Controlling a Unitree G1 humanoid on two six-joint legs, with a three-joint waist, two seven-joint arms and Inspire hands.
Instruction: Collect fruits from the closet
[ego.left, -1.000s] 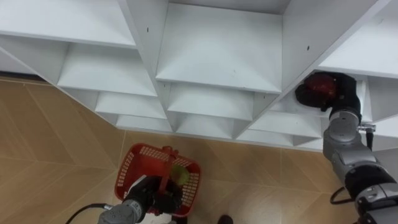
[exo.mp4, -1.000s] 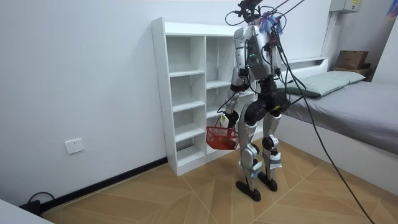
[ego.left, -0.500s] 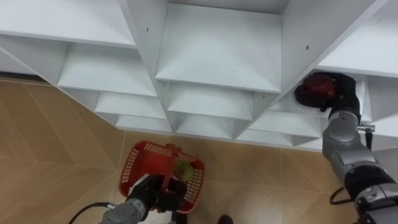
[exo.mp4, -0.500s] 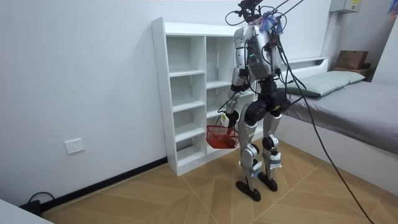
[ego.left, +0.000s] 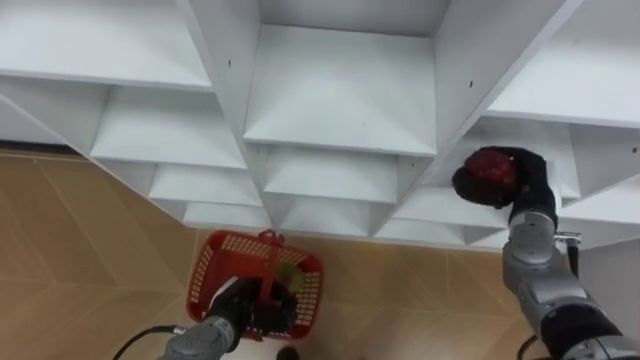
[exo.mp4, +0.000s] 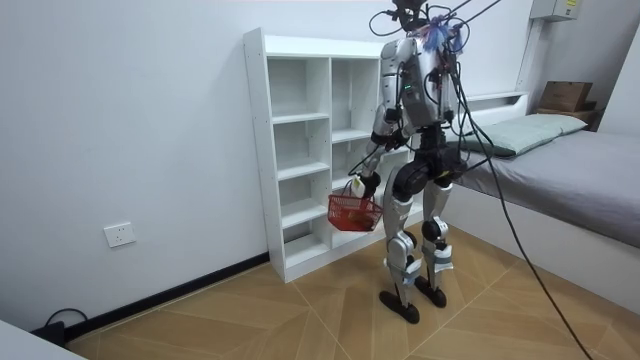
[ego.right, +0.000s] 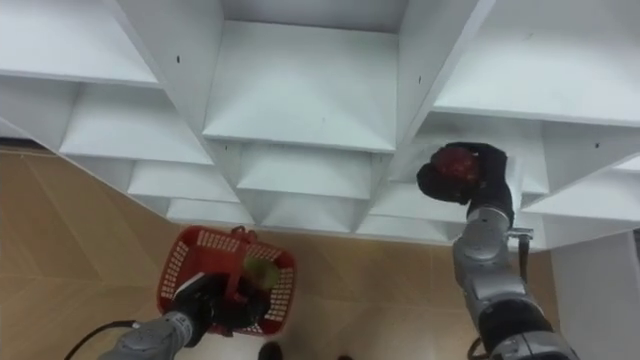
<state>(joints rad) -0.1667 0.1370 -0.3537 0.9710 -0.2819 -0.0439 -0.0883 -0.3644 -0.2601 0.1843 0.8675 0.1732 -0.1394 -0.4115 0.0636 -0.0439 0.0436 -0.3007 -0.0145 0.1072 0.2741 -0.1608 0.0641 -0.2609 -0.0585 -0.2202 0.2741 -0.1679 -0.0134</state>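
At the right-hand column of the white shelf unit (ego.left: 340, 90), the right hand (ego.left: 525, 178) reaches up to the mouth of a compartment. Its dark fingers are curled round a red fruit (ego.left: 490, 170), which is the task's thing at this moment. The grip wraps the fruit from behind and from the side, which I judge suits drawing it out over the shelf's front edge. Whether the fruit rests on the board or already hangs free of it I cannot tell.

Low on the other side, over the wooden floor (ego.left: 90, 230), the left hand (ego.left: 235, 308) has its fingers closed round the handle (ego.left: 268, 265) of a red mesh basket (ego.left: 205, 275). The basket hangs below the shelves with its open top upward, probably so that a picked fruit can be lowered straight into it. A green fruit (ego.left: 290, 280) lies inside, against the wall on the robot's right side. Nothing else can be made out in the basket.

From the room view, the robot stands upright close before the shelf unit, with the basket at about thigh height beside it. The other compartments in view hold nothing.
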